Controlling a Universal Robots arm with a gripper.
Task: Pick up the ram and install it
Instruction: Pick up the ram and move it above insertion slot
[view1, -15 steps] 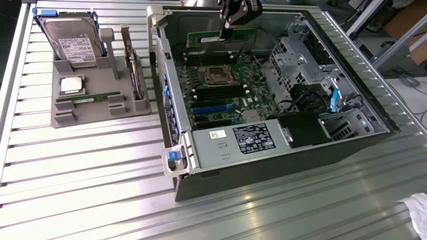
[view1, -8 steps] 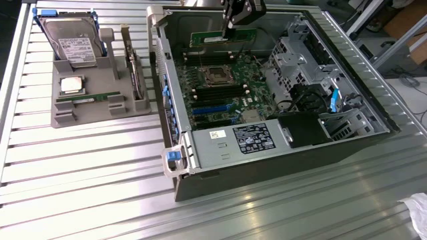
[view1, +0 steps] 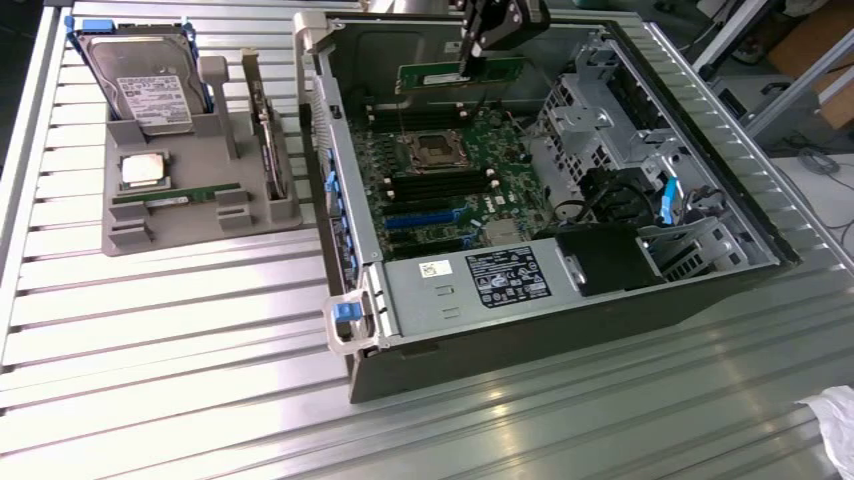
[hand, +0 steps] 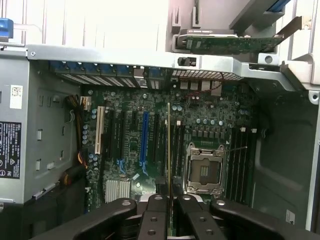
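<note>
The gripper (view1: 470, 52) is clamped on the ram (view1: 434, 75), holding it on edge above the motherboard (view1: 461, 215) inside the open computer case (view1: 534, 350). 1 matching stick (view1: 174, 194) sits in the gray holder (view1: 174, 236) beside the case.

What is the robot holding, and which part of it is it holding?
The gripper pinches the ram between its fingers, by its upper long edge near the middle, above the open computer case.

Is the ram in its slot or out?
Out: the gripper holds the ram above the motherboard, not seated in any slot.
</note>
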